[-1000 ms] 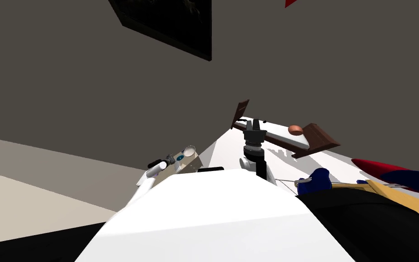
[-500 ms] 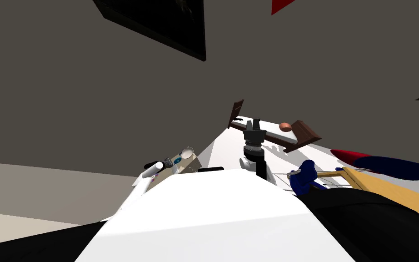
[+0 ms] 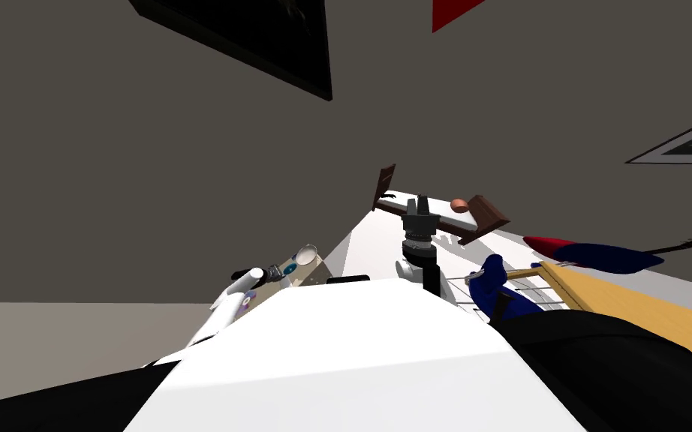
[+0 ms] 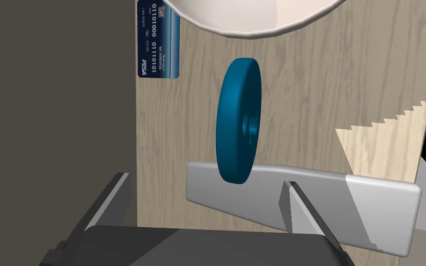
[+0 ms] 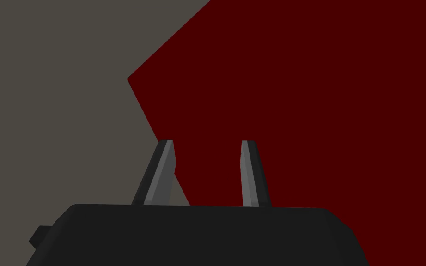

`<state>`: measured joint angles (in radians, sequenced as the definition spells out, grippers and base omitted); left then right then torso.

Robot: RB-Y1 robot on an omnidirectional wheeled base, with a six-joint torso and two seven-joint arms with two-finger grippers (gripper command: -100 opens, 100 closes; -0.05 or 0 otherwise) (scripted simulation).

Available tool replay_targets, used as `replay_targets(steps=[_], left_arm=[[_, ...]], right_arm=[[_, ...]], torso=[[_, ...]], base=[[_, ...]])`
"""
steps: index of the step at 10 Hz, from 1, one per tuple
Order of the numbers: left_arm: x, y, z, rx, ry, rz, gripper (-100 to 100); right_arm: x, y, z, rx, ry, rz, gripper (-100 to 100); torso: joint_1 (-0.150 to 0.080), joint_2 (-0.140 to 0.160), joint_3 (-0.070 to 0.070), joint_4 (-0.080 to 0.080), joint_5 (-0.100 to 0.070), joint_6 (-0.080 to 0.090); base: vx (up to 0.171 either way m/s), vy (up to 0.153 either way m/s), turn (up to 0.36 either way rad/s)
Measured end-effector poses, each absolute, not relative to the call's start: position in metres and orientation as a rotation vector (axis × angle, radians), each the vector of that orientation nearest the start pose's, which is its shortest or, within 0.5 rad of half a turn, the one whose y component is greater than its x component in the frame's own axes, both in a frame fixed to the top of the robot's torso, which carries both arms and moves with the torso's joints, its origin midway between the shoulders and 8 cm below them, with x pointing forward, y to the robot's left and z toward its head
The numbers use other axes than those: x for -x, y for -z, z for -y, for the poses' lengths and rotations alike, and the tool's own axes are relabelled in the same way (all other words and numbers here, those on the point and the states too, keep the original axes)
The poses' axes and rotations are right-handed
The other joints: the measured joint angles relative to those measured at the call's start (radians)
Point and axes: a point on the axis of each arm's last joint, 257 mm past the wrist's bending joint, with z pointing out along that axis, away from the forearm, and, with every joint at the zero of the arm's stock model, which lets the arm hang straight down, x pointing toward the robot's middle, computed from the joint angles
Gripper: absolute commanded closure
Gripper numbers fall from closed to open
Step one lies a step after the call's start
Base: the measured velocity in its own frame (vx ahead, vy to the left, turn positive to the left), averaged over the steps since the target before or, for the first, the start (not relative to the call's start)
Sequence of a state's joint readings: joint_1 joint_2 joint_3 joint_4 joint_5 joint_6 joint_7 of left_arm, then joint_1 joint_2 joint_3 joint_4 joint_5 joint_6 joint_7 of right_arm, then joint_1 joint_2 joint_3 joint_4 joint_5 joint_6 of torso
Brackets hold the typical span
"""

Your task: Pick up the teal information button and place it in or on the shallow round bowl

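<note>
Ahead of spread left claw (image 4: 203,179), teal button (image 4: 237,120) stands edgewise.

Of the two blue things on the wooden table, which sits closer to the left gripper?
The round teal button, just past the grey bar; the dark blue card lies farther off beside the white bowl.
</note>
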<state>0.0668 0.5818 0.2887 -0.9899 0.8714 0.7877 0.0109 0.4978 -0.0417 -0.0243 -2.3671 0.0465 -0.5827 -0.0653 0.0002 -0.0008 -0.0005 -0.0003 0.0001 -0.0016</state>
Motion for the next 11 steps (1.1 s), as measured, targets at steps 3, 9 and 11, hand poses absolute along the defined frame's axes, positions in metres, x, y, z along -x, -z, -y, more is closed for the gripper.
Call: replay_targets(steps=[3, 9, 11], left_arm=[[-0.282, 0.502, -0.548, 2.702, 0.49, -1.108, -100], [-0.246, 0.508, -0.553, 2.9, 0.432, -1.018, -100], [-0.236, 0.507, -0.55, 2.971, 0.421, -0.983, -100]], right_arm=[[-0.31, -0.076, 0.266, -0.476, -1.353, -0.544, 0], [-0.31, -0.076, 0.266, -0.476, -1.353, -0.544, 0], [-0.31, -0.076, 0.266, -0.476, -1.353, -0.544, 0]], torso=[[0.0, 0.0, 0.0, 0.0, 0.0, 0.001], [0.0, 0.0, 0.0, 0.0, 0.0, 0.0], [0.0, 0.001, 0.001, 0.0, 0.0, 0.0]], base=[[0.002, 0.008, -0.104], [0.0, 0.011, -0.123], [-0.019, 0.021, -0.083]])
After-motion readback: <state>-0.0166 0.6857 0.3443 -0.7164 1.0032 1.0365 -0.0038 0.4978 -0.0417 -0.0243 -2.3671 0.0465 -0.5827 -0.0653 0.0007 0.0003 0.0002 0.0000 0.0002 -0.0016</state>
